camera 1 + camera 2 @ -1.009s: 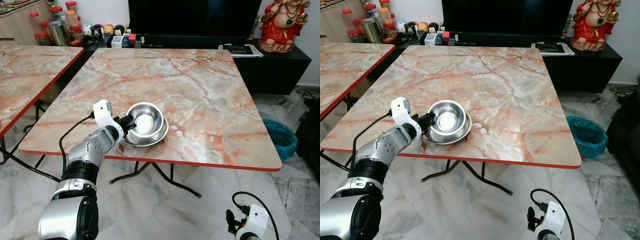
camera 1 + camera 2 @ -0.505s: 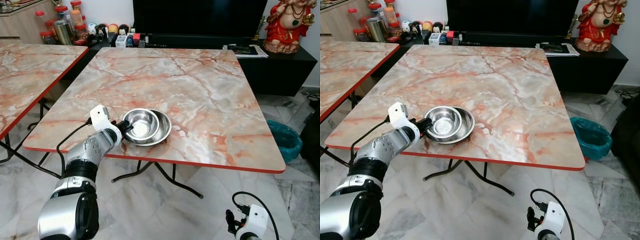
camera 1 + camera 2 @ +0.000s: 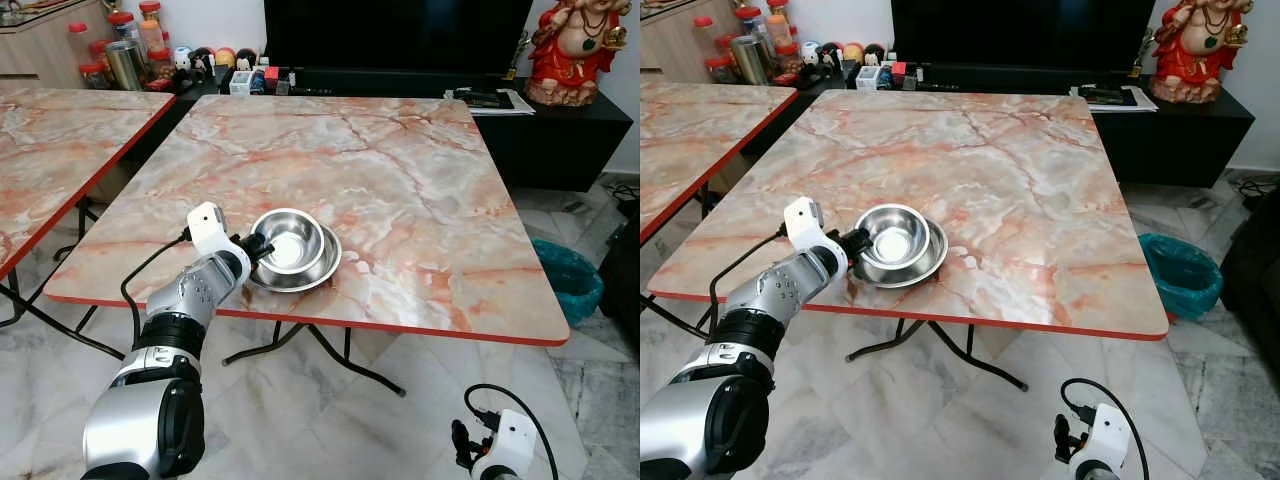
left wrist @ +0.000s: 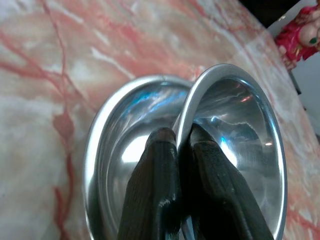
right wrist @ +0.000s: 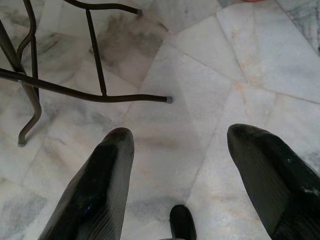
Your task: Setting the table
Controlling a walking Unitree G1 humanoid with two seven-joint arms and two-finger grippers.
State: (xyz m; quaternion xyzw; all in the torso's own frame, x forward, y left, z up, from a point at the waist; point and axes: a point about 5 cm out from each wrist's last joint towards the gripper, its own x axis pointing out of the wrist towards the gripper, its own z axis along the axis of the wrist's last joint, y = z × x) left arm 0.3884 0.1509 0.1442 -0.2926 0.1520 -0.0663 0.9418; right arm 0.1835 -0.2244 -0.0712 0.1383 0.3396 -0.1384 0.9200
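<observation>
Two steel bowls sit near the front left of the marble table. The smaller bowl rests tilted inside the wider bowl. My left gripper is shut on the smaller bowl's near rim, one finger outside and the other finger inside. The wider bowl lies under it on the tabletop. My right arm hangs low beside the table, and its gripper is open above the floor with nothing between its fingers.
A second marble table stands to the left. A dark TV cabinet behind holds jars, small items and a red statue. A teal bin sits on the floor at right. Black table legs cross the marble floor.
My left gripper has shifted the smaller bowl slightly right and back, further over the wider bowl. The camera moved a little. The right arm has stayed where it was.
</observation>
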